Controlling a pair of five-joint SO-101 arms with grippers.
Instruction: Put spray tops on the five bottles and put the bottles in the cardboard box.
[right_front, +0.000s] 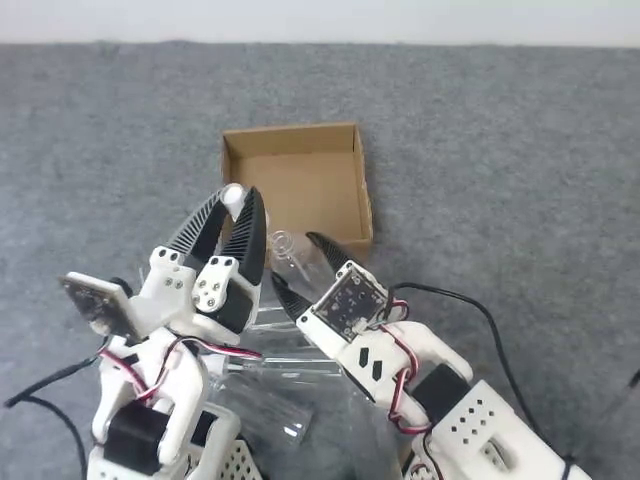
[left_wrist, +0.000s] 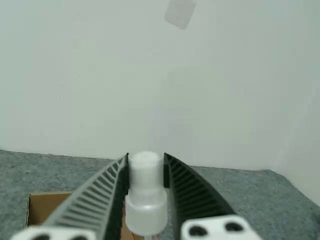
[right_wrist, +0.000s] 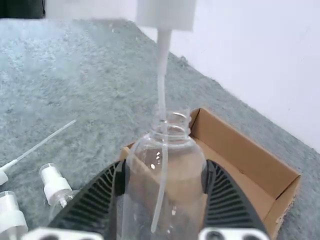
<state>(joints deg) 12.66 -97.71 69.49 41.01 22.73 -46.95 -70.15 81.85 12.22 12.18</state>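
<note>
Grey, seemingly carpeted table (right_front: 520, 150); white wall (left_wrist: 150, 75).

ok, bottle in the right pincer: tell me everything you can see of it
Clear plastic bottle, round-shouldered, threaded neck open, looks empty. It stands upright, clamped at the body by the right pincer. The spray top hangs above the neck, not seated; its white tube runs down inside the bottle. The cardboard box lies behind.

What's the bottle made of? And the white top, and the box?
The bottle looks like clear, shiny plastic, perhaps glass: you can see the tube through it, and light glints on it. The spray top looks like smooth white plastic, not shiny. The cardboard box is dull brown cardboard with folded walls.
</note>
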